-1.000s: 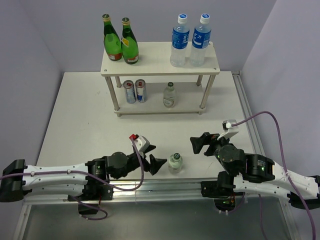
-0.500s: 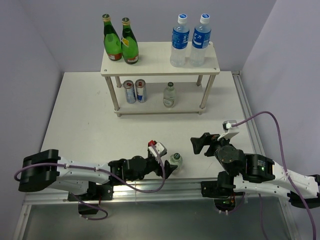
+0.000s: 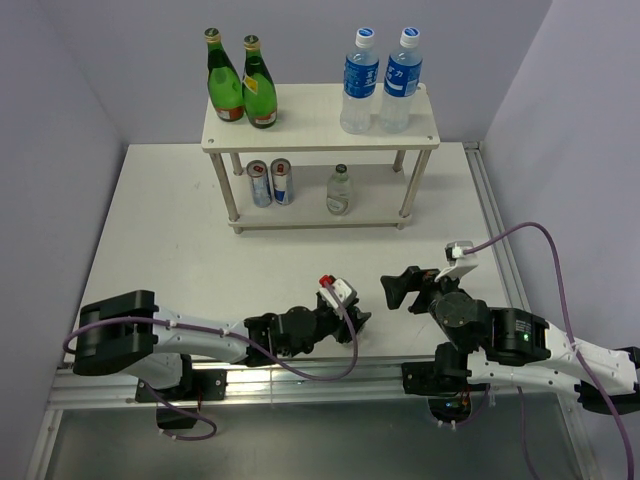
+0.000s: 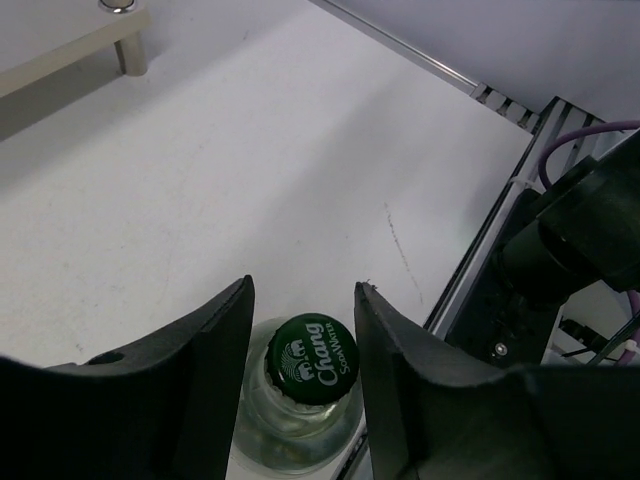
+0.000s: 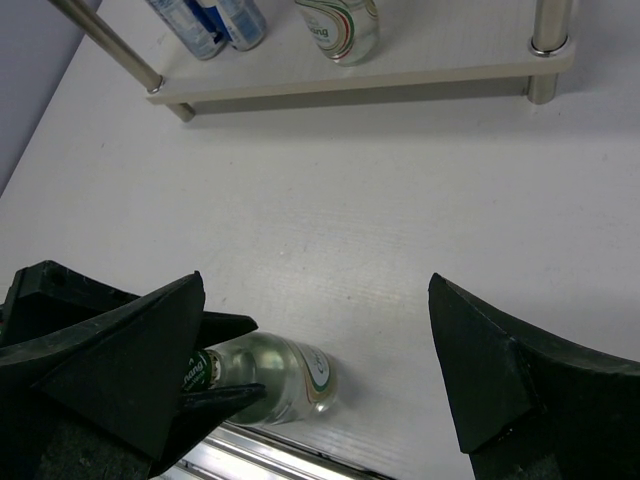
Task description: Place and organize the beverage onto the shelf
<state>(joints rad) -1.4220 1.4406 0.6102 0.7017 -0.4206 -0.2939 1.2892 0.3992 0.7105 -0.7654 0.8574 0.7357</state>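
A small clear soda water bottle (image 4: 312,362) with a green cap stands near the table's front edge. My left gripper (image 4: 303,290) is closing on its neck, one finger on each side just below the cap. In the right wrist view the same bottle (image 5: 275,378) shows with the left gripper's fingers (image 5: 215,325) around its neck. From above, the left gripper (image 3: 355,322) hides the bottle. My right gripper (image 3: 402,285) hovers open to the right of it, holding nothing. The beige two-tier shelf (image 3: 310,120) stands at the back.
On the shelf's top board stand two green bottles (image 3: 228,85) and two blue-labelled water bottles (image 3: 360,85). The lower board carries two cans (image 3: 260,183) and a clear bottle (image 3: 340,190). The table's metal front rail (image 4: 470,290) runs right beside the bottle between my left fingers.
My left arm reached right until its fingers came around the bottle, and the jaws then narrowed around the neck. The right arm stayed still.
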